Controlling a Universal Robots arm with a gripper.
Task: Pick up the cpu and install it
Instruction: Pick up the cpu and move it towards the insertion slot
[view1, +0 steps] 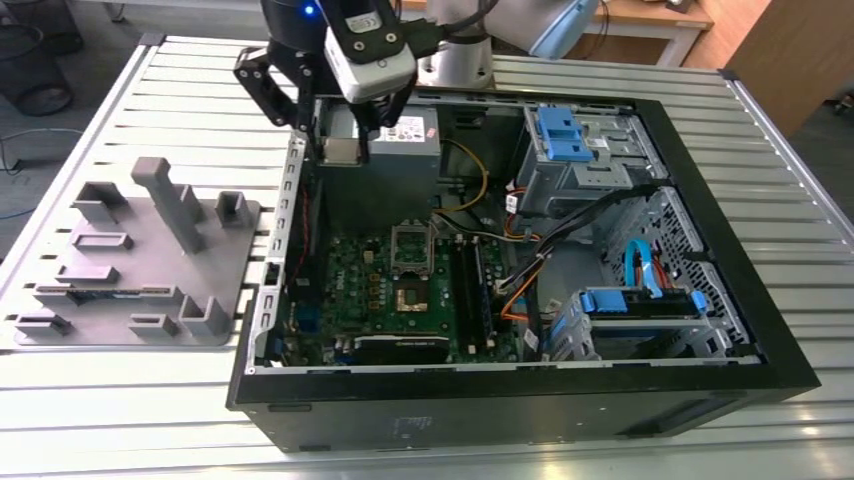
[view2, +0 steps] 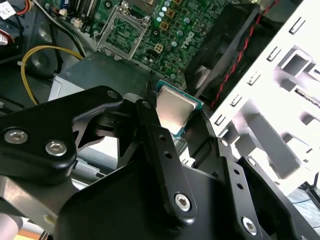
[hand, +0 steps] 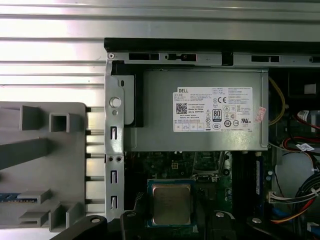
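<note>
The cpu (hand: 171, 203), a flat square chip with a shiny silver top and green rim, is pinched by its edges between my black fingers (hand: 131, 218). My gripper (view1: 344, 148) is shut on it and hangs over the far left corner of the open computer case (view1: 747, 370), beside the power supply (view1: 403, 132). In the second wrist view the cpu (view2: 175, 107) sits tilted between the fingers (view2: 150, 125), and the open motherboard socket (view2: 122, 30) lies beyond it. In the exterior view that socket (view1: 411, 272) lies on the green motherboard, well nearer the camera than the gripper.
A grey plastic fixture (view1: 134, 260) with upright blocks stands on the slatted table on the exterior view's left, also in the first wrist view as the fixture (hand: 40, 165). Inside the case are cables, blue drive bays (view1: 574, 135) and a black fan (view2: 235, 40).
</note>
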